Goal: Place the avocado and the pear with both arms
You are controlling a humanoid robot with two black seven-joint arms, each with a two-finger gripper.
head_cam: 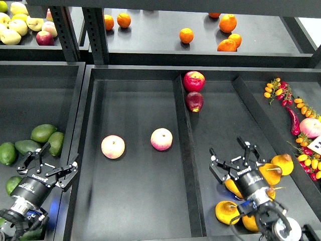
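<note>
Several green avocados lie in the left bin. The darkest one, the avocado (26,146), lies just beyond my left gripper (47,161), which is open and empty right in front of it. Several golden pears lie at the near right. One pear (226,211) with a brown patch lies at the bottom, and another (283,163) with a stem lies to the right. My right gripper (232,158) is open and empty just above and left of the pear pile. Its body hides parts of two pears.
Two pink-cream peaches (113,146) (161,139) lie in the middle bin. Two red apples (194,81) sit at the far end of the right bin. Oranges (186,35) and pale apples (20,22) are on the back shelf. Small tomatoes and chillies (293,113) lie at far right.
</note>
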